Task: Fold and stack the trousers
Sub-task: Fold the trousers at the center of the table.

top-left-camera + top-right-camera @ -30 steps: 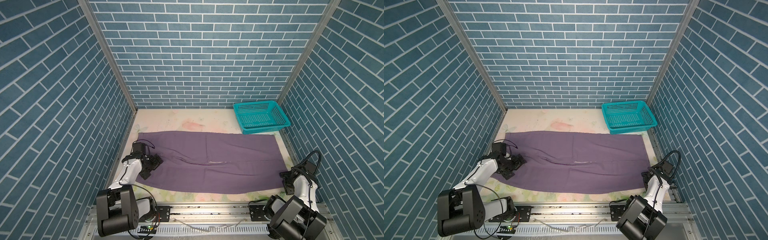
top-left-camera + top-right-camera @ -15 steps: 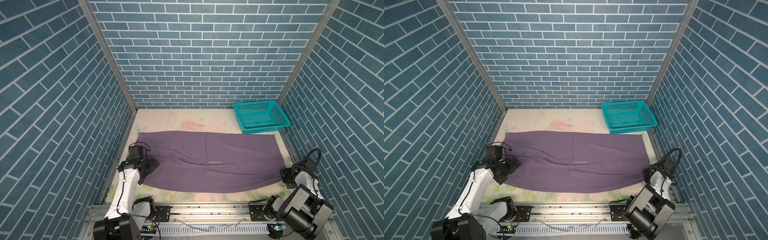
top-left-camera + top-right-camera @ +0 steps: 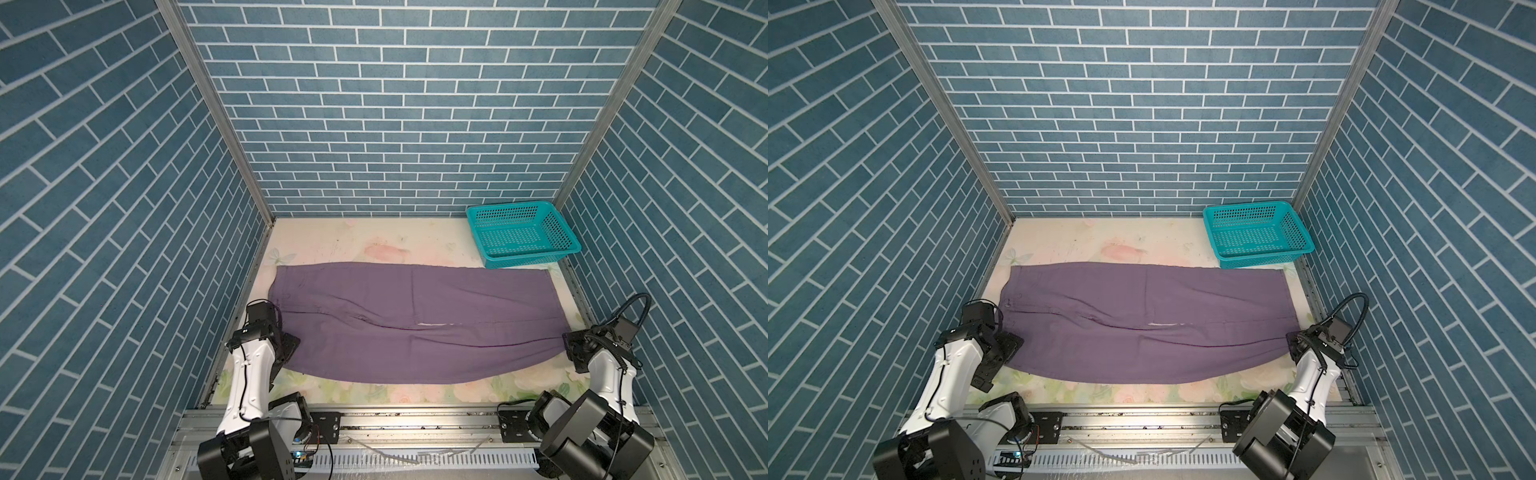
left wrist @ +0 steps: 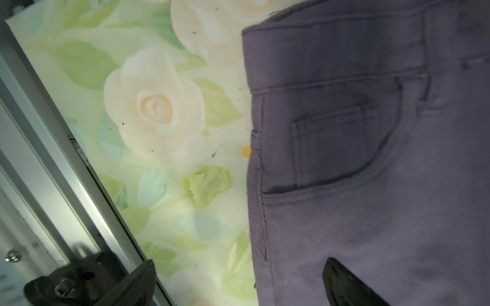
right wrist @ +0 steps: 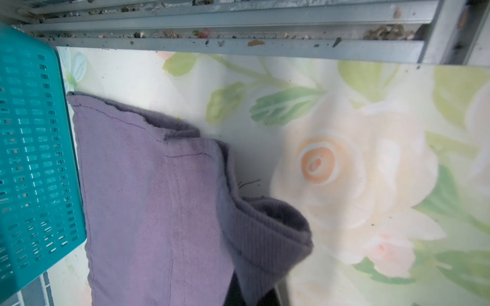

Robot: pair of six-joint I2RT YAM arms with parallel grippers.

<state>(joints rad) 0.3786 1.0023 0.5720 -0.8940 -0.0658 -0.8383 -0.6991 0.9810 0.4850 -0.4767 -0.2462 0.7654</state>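
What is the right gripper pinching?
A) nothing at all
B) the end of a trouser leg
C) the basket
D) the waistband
B: in the right wrist view, a leg end of the trousers curls up off the table into the shut right gripper, which is not touching the basket.

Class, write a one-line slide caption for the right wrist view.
Trousers beside the basket, one hem corner raised off the floral table.

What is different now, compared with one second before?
The right hand closed on the near hem corner of the trousers. The left hand shifted slightly toward the near edge, still open at their waist end. The trousers stayed spread flat; the teal basket did not move.
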